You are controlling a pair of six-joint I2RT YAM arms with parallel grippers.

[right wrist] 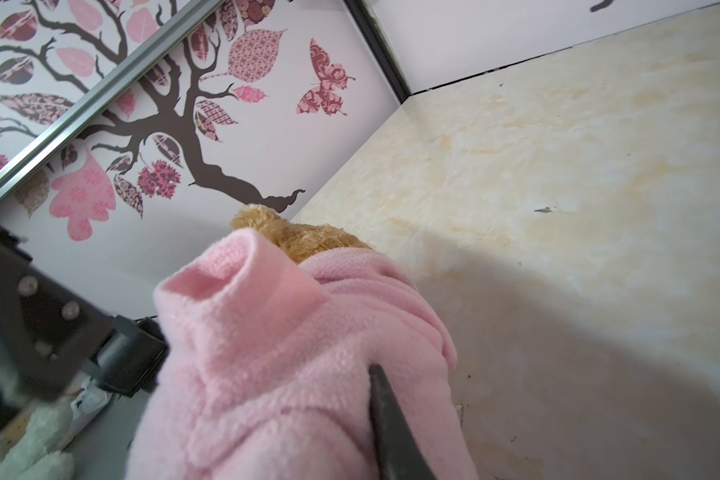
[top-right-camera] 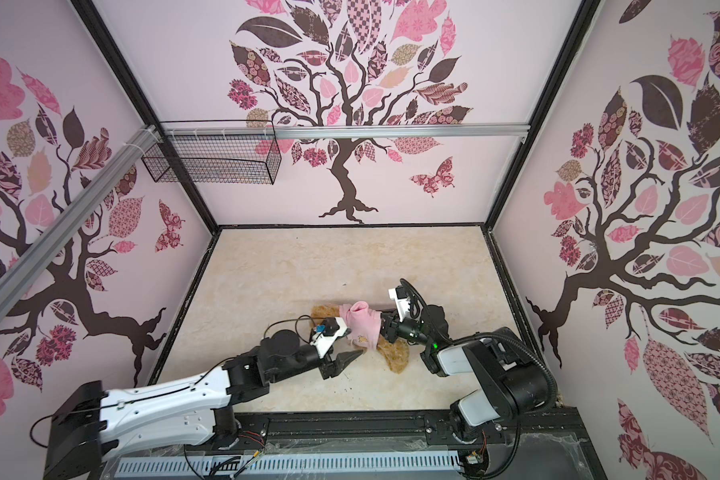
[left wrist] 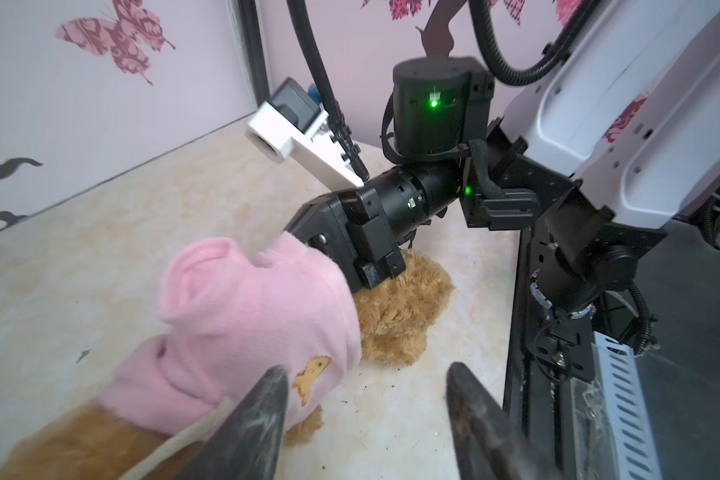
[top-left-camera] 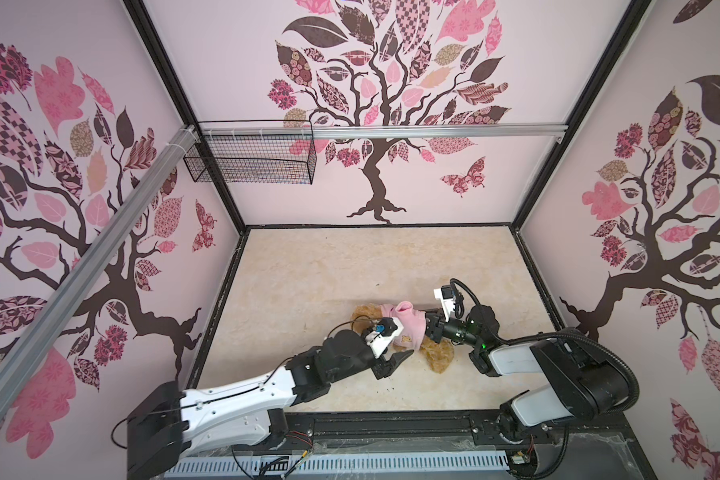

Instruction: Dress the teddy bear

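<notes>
Shaggy teddy bear [top-left-camera: 438, 352] mid worktop [top-left-camera: 308, 270], tons of free room, w/ fuzzy pink shirt [top-left-camera: 410, 324] on it, left tool [top-left-camera: 395, 360] wide open, right tool [top-left-camera: 429, 325] buried in fleece, can't tell its grip tbh.

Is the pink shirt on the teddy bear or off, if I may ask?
On: the pink shirt wraps the teddy bear, fur showing at both ends.
</notes>
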